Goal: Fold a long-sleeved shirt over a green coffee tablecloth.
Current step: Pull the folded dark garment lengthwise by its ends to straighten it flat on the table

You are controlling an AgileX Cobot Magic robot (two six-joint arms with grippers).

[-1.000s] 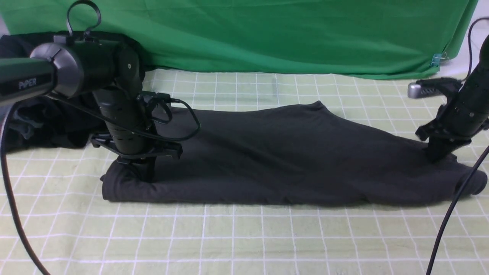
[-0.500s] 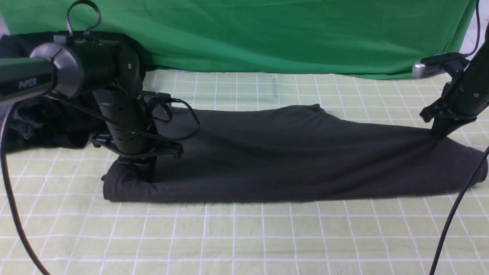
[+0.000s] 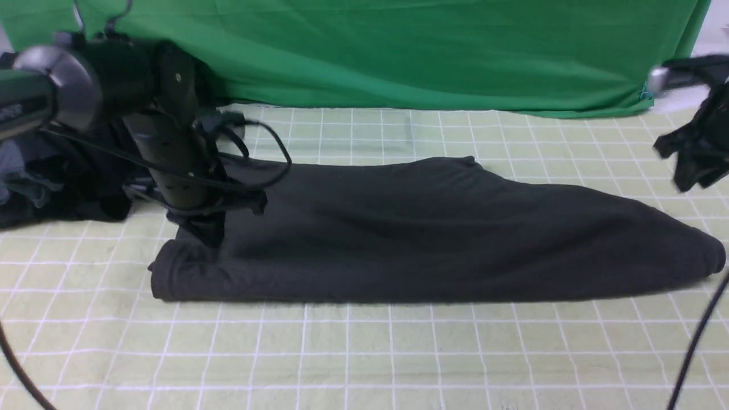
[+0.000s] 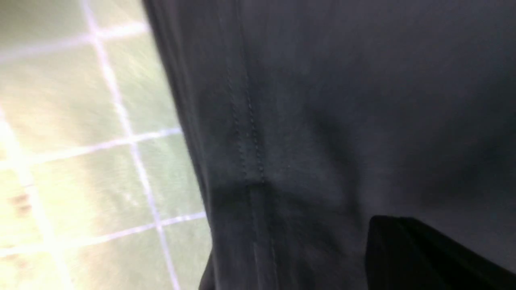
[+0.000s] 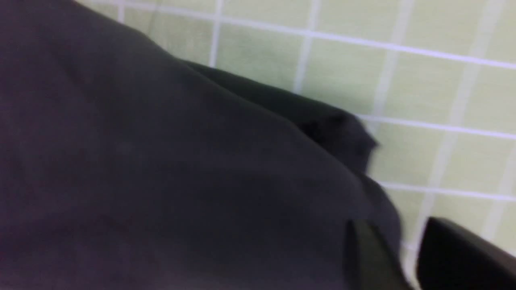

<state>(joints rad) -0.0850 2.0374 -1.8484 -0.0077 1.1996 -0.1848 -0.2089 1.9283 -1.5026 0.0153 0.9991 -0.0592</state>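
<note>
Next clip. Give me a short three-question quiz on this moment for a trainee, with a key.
1. True or false: the right gripper is clamped on the shirt.
2. What lies directly under the shirt? A) the tablecloth B) bare wood C) a metal tray
3. Fill in: the pile of dark clothes lies on the robot's ___ side.

Key
1. False: it hangs open, clear of the shirt's right end.
2. A
3. left
</note>
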